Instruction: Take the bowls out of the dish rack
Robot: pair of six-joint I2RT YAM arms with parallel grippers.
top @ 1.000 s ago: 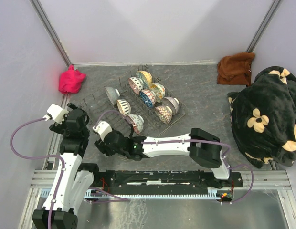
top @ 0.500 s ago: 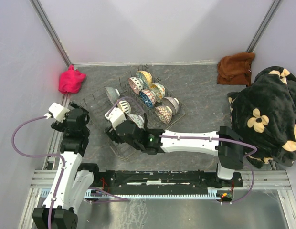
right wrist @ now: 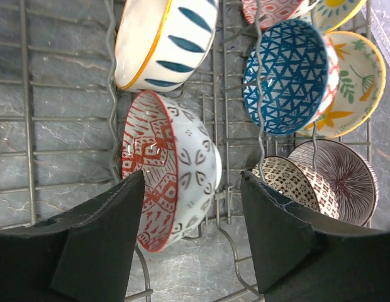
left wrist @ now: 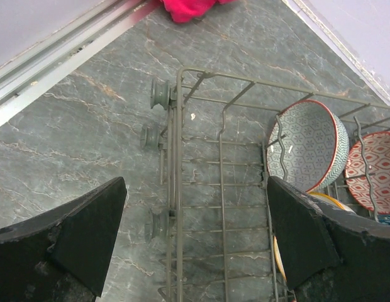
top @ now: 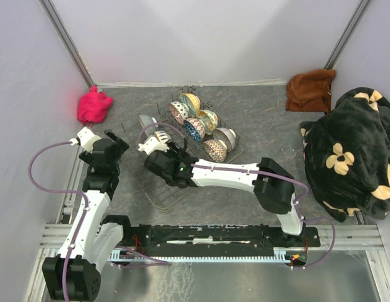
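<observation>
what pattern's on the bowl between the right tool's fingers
Bowl: red geometric print and white; clearest in right wrist view.

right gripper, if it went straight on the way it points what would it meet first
Most likely the red-patterned bowl, standing on edge in the dish rack; it sits in the gap of the open right gripper. Depth is unclear, so a rack wire might touch a finger first.

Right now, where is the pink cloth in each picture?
Top camera: the pink cloth is on the left side, up and left of the dish rack.
Left wrist: pink cloth at the top edge, beyond the rack's corner.
Right wrist: not in it.
Shared landmark: the dish rack, in all three.
</observation>
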